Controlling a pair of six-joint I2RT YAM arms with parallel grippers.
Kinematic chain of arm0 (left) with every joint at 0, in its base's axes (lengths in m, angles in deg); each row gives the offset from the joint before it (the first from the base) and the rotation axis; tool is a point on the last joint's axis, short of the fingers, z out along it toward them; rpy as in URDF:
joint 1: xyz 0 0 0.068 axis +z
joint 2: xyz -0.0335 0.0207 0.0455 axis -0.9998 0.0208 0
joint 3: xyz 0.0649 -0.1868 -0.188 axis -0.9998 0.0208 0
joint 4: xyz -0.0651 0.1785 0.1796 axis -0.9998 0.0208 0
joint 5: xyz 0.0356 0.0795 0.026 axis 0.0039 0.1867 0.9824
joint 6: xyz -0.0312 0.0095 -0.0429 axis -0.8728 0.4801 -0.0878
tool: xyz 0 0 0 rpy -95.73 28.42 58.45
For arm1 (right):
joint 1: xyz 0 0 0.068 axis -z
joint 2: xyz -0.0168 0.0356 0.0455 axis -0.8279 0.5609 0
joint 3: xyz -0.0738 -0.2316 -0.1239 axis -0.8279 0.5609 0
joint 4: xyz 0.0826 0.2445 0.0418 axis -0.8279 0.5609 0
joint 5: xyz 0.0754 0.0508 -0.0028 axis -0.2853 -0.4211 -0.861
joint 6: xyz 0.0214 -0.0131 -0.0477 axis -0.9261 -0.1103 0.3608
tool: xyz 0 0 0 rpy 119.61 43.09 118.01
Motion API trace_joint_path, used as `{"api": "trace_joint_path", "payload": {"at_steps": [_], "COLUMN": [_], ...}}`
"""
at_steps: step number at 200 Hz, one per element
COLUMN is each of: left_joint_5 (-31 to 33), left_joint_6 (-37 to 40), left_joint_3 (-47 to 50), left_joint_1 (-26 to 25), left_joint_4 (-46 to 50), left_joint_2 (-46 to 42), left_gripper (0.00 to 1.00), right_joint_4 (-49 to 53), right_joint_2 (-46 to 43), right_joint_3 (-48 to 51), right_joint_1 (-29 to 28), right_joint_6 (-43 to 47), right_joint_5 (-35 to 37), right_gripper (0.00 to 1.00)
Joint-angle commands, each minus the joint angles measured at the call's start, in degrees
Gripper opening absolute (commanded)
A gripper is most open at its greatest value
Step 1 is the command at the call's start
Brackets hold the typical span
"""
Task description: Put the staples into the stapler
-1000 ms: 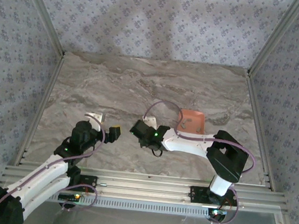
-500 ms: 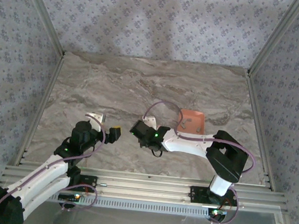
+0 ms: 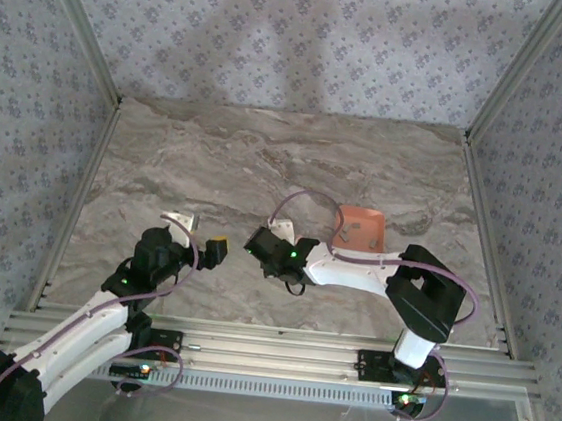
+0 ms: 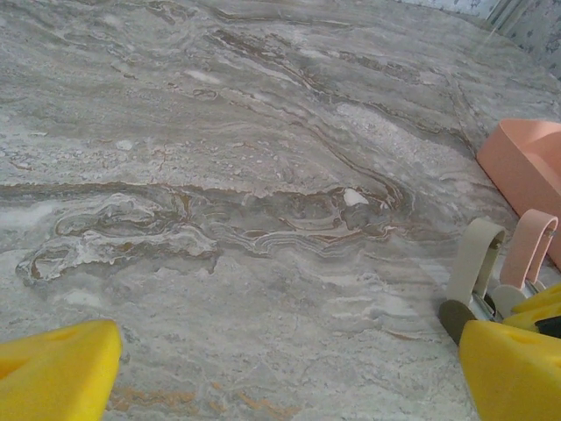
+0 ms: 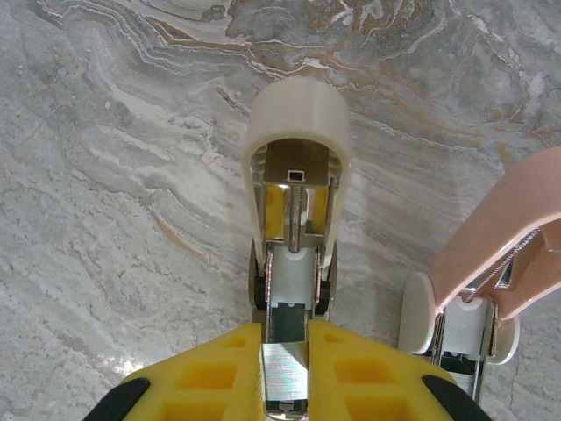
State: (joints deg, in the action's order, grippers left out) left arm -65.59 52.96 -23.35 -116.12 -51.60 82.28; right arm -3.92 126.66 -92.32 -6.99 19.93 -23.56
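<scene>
The left jaws (image 3: 215, 249) sit close to the near edge of the counter (image 4: 263, 219), left of its middle. They gape as wide as they go and hold nothing. In the left wrist view their yellow fingers (image 4: 53, 373) stand at the two bottom corners with bare marbled stone between them.

The right jaws (image 3: 262, 244) lie just to the right of them, near the middle of the counter's width, with the right arm reaching in from the right. They are mostly closed. The right wrist view shows a thin, bright strip of the staples (image 5: 285, 373) pinched between the yellow pads.

Directly ahead of that strip lies the stapler (image 5: 296, 132). Its cream cover is swung up and its metal channel, with a spring rod, is open toward the jaws. I cannot tell whether the strip touches the channel. A pink piece (image 5: 508, 237) slants up just beside the stapler on the right.

The left wrist view catches the same pair end-on. The stapler (image 4: 478, 259) and the pink piece (image 4: 536, 246) appear there as two upright arches side by side.

Farther off, right of centre and about halfway to the far edge, sits the salmon tray (image 3: 361, 217). From above, a few small grey bits lie in it. The left wrist view gives its near corner (image 4: 526, 162).
</scene>
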Motion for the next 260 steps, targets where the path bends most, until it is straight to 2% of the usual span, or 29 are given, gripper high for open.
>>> {"api": "trace_joint_path", "payload": {"at_steps": [1,185,243,260], "left_joint_5": [-1.2,-1.1,-1.1,-1.2], "left_joint_6": [0.9,0.8,0.8,0.8], "left_joint_3": [0.7,1.2,1.3,1.4], "left_joint_1": [0.5,0.5,0.5,0.4], "left_joint_4": [-1.4,-2.0,-2.3,-2.6], "left_joint_2": [-0.2,-0.8,-0.7,-0.7], "left_gripper": [0.99,0.99,0.99,0.98], "right_joint_4": [0.9,0.1,2.5,1.9], "right_joint_2": [1.2,1.6,-1.4,-1.5], "right_joint_3": [-0.2,0.3,0.1,0.6], "right_joint_1": [0.4,0.2,-2.7,-2.7], "right_joint_6": [0.4,0.3,-2.6,-2.6], "right_joint_5": [1.2,-0.2,4.7,4.2], "right_gripper": [0.16,0.16,0.15,0.16]}}
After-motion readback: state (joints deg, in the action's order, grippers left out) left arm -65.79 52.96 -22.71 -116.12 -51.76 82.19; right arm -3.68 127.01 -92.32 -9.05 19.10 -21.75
